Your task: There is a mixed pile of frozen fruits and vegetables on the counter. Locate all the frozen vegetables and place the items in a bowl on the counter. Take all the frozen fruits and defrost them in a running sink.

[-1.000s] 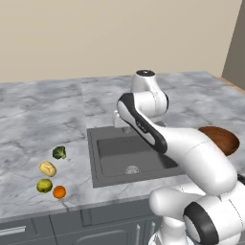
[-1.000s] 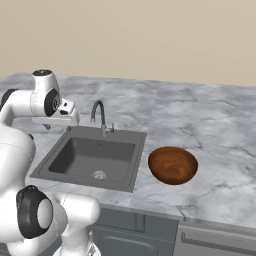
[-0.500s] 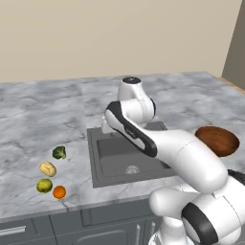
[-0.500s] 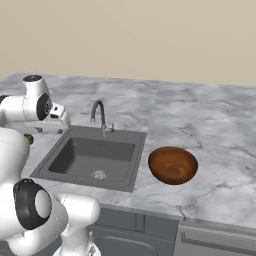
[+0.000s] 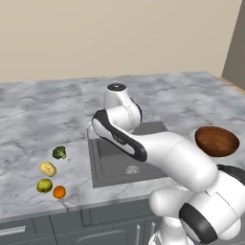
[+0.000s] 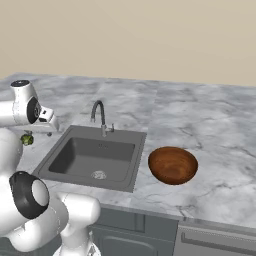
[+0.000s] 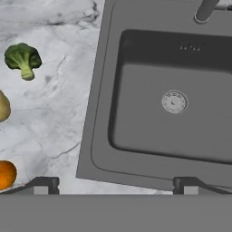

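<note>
- From the hand view I see the gripper [image 7: 115, 183] with its two finger tips spread wide apart and nothing between them; it hangs over the near left edge of the sink [image 7: 102, 113].
- The sink is a dark grey basin with a round drain [image 7: 174, 101] in the middle; the base of the faucet [image 7: 206, 10] shows at the top of that view, and its curved neck stands behind the basin in the right base view.
- On the counter [image 5: 43, 119] left of the sink I count four items close together but apart: the broccoli floret [image 5: 59, 152] farthest back, the potato [image 5: 48, 168] below it, then the yellow-green fruit [image 5: 44, 185] and the orange ball [image 5: 59, 192] side by side nearest the counter's front edge.
- The bowl [image 6: 172, 165], reddish-brown, sits on the counter just right of the sink, with nothing in it that I can see.
</note>
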